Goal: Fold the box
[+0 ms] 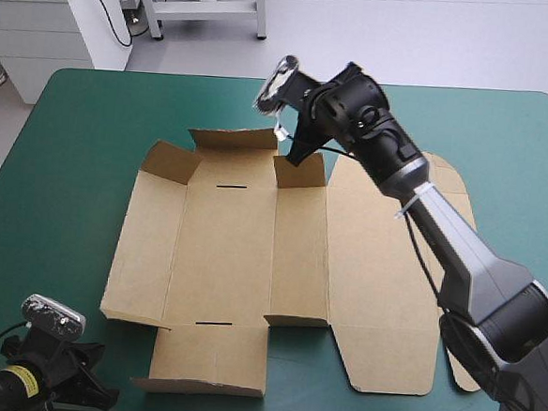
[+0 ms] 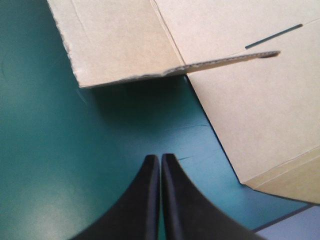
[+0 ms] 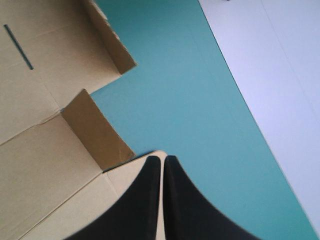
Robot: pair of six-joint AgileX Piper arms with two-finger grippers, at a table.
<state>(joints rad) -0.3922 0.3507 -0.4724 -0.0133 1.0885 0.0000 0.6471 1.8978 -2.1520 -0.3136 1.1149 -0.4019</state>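
Box: the brown box (image 1: 223,258) lay opened out as a cut sheet on the teal-green counter (image 1: 71,154). It was mostly flat and reached from under the right jaws to just ahead of the left jaws.
Right jaws: together, meeting in one point and gripping nothing that could be seen. They stood over the far edge of the sheet, with the small corner flap (image 1: 300,173) half raised just beside them. Whether the tips touched the board could not be told.
Left jaws: also together and empty, low over bare cover. The near flap (image 2: 120,40) lay ahead of them, its edge lifted a little off the counter.
Other raised part: the far flap (image 1: 232,139), tilted up beside the right jaws, on the side toward the left arm.
Step in hand: judged an early one, raising the first wall; nothing looked tucked.
Doing it well: the right jaws would probably have to part before taking a flap. A hold close to the crease should bend the board on its scored line rather than buckle it. The left jaws could press the panel ahead of them so the sheet did not slide.
Risk: the light board might skate on the smooth cover, or a raised flap might spring back flat.
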